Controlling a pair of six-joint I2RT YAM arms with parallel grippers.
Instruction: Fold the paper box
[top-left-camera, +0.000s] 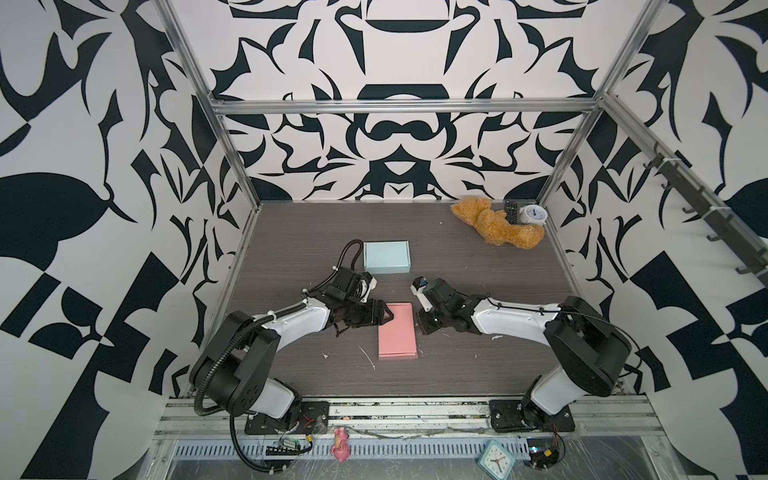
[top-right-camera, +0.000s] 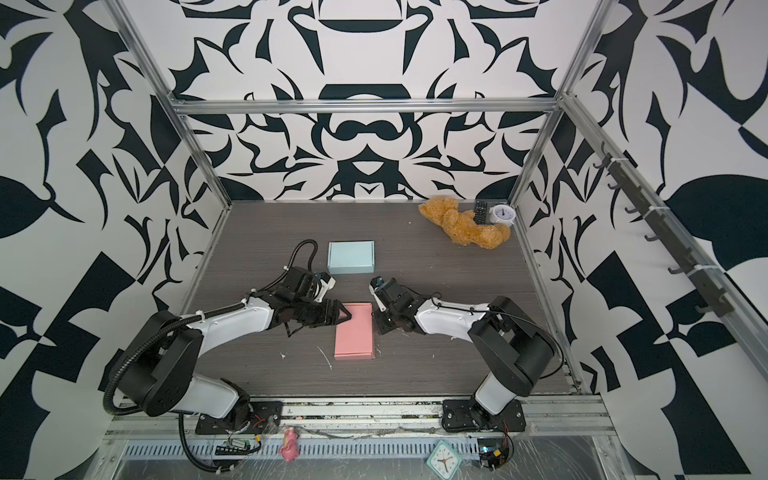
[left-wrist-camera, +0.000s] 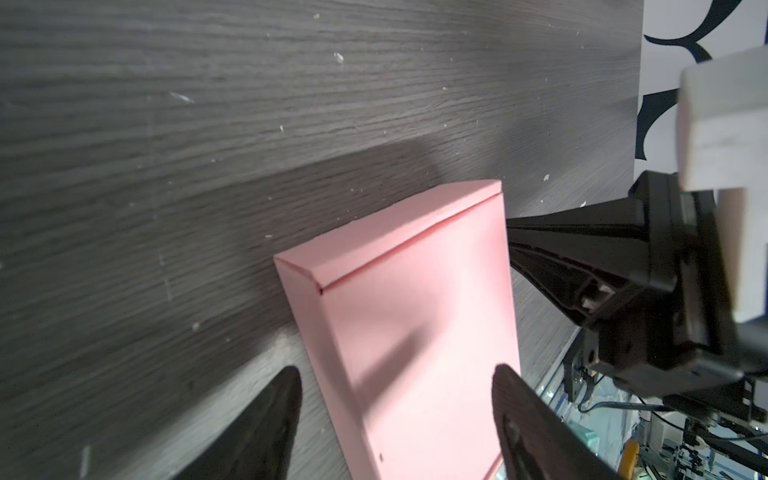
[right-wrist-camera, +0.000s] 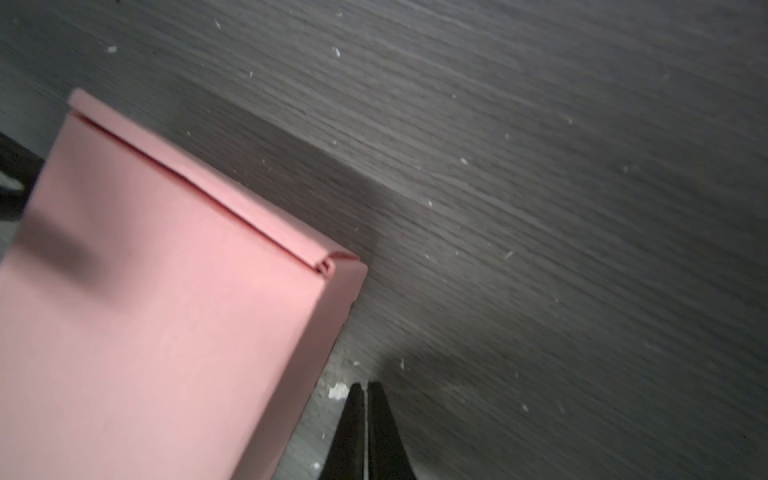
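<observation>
The flat pink paper box (top-left-camera: 397, 330) is lying closed on the dark wood-grain tabletop (top-left-camera: 478, 282), between the two arms. Its long axis is running from the near edge towards the back wall. A seam is running across each short end, and the broad lid is facing up.

The left gripper (left-wrist-camera: 395, 370) is hovering at the box's far left corner with its fingers spread wide, one over the tabletop and one over the lid, gripping nothing. The right gripper (right-wrist-camera: 365, 388) is sitting just beside the box's right long side, its fingers pressed together and empty. In the left wrist view its tips look to be touching that side, though I cannot be sure.

To my eye the folding is all but finished and this is the last settling of the lid. Doing it well means using the closed right fingers as a stop so the light box is not sliding. It also means pressing gently along the seams rather than mid-lid, where paper dents, and lifting both arms straight off so nothing is dragging the flap open.
</observation>
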